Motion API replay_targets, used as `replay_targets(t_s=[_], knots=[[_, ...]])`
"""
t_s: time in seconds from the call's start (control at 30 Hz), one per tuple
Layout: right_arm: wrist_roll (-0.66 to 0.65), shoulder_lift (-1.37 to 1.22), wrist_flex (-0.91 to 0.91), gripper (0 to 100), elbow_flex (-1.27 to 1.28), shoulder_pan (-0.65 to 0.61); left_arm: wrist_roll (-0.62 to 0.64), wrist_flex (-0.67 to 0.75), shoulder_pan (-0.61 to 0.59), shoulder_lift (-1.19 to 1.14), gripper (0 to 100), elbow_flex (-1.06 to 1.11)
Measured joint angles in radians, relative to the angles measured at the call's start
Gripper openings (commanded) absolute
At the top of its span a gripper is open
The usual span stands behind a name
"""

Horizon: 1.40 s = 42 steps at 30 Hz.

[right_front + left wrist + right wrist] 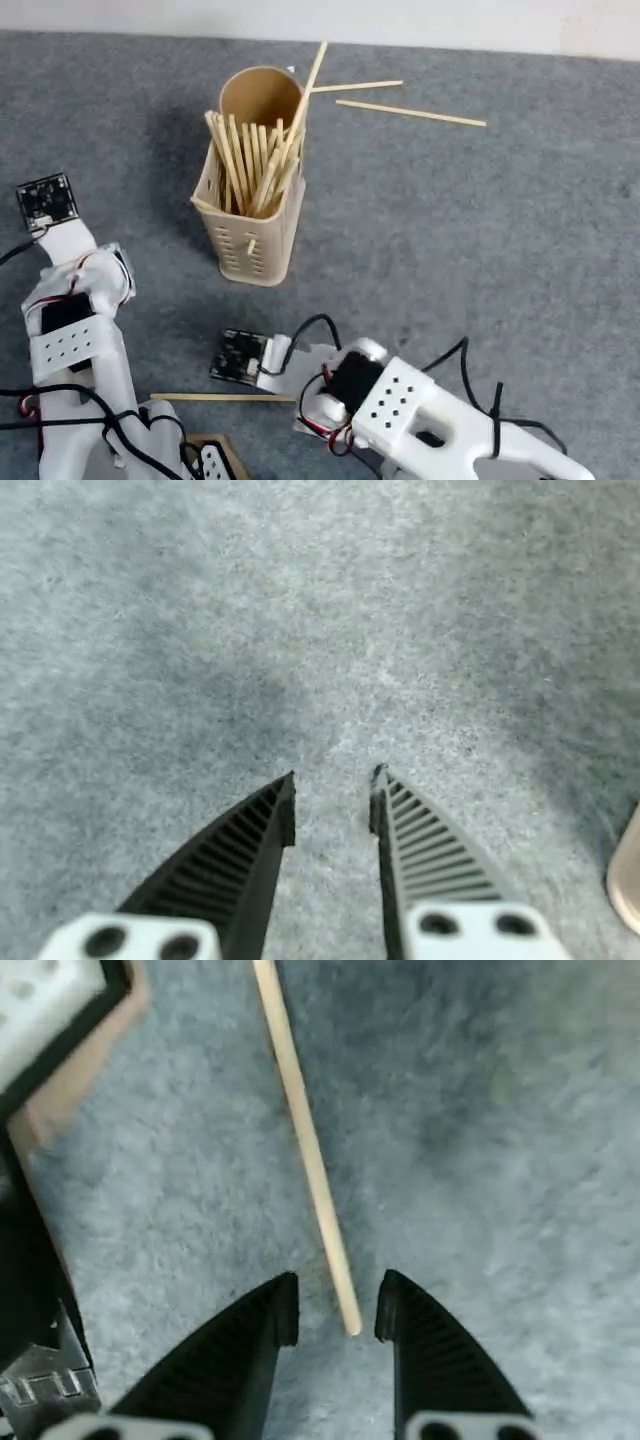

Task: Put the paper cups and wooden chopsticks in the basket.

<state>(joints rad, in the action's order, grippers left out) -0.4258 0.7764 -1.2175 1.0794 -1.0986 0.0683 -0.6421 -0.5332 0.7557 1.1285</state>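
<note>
A beige slotted basket (250,225) stands upright on the grey carpet, holding several wooden chopsticks (255,160) and a paper cup (260,95). Two loose chopsticks (410,113) lie on the carpet behind and to the right of it. Another chopstick (215,397) (300,1130) lies near the front edge. My right gripper (340,1282) is open low over the carpet, with this chopstick's end between its fingertips and a gap on each side. Over bare carpet left of the basket, my left gripper (333,778) is open and holds nothing.
A wooden board (228,452) (75,1070) carrying a white arm base lies at the front, close to the front chopstick's far end. The basket's edge (625,880) shows beside my left gripper. Open carpet stretches to the right of the basket.
</note>
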Motion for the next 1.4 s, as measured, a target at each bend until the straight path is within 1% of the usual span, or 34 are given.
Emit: replay_targets(t_s=[0.17,0.37,0.5,0.53,0.67,0.73,0.83,0.93,1.07,1.13,1.23,1.3,1.4], knots=[[0.0,0.0,0.054,14.6,0.069,-0.032,0.0,0.0,0.002,0.0,15,0.0],[0.0,0.003,0.137,13.2,0.138,-0.035,0.0,0.0,0.002,0.0,15,0.0],[0.0,0.003,0.144,1.0,0.163,-0.037,0.0,0.0,0.002,0.0,15,0.0],[0.0,0.005,0.146,0.2,0.169,-0.037,0.0,0.0,0.002,0.0,15,0.0],[0.0,0.005,0.187,6.1,0.203,-0.034,0.0,-0.005,0.002,0.0,15,0.0],[0.0,0.005,0.224,7.0,0.227,-0.009,0.0,-0.011,0.002,0.0,15,0.0],[0.0,0.005,0.252,0.0,0.25,0.031,0.0,-0.011,0.002,0.0,15,0.0],[0.0,0.014,0.252,0.5,0.253,0.081,0.0,-0.011,0.002,0.0,15,0.0],[0.0,0.018,0.178,0.5,0.249,0.206,0.0,-0.011,0.002,0.0,15,0.0],[-0.008,0.018,0.14,0.5,0.199,0.267,0.0,-0.011,0.002,0.0,15,0.0],[-0.058,0.02,0.037,0.5,0.109,0.367,0.0,-0.011,0.002,0.0,15,0.0],[-0.092,0.02,0.012,0.5,0.06,0.423,0.0,-0.011,0.002,0.0,15,0.0],[-0.146,0.018,-0.002,1.5,0.04,0.431,0.0,-0.011,0.002,0.0,15,0.0]])
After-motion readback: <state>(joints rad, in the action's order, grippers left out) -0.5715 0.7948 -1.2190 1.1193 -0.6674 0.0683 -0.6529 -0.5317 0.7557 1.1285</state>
